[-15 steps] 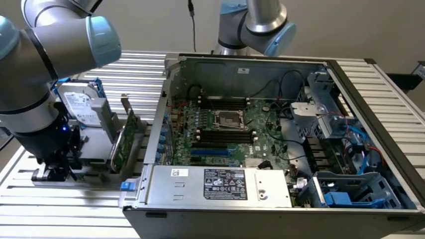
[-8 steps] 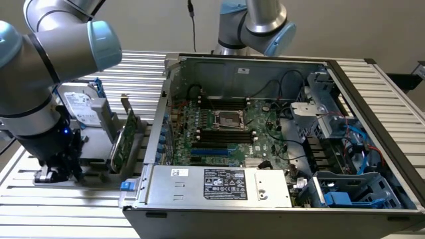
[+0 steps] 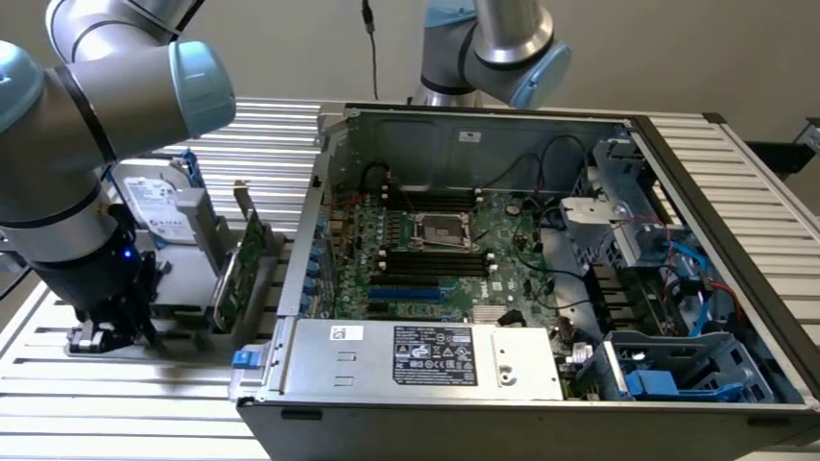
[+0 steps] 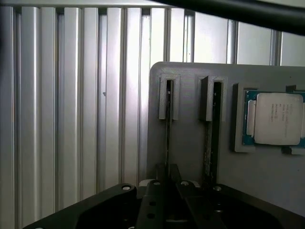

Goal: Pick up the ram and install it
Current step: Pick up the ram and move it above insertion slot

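Black two-fingered claw (image 4: pixel 167 185) sits pinched nearly shut on the top edge of the long, thin ram stick (image 4: pixel 167 133), dark and seen edge-on, standing upright in a slotted grey plastic holder (image 4: pixel 188 143) on the ribbed aluminium counter (image 4: pixel 71 119).

I read nothing: the black-and-white label (image 3: pixel 436 353) on the silver power supply box (image 3: pixel 519 370) and the print on the square silver processor lid (image 4: pixel 279 119) are too small.
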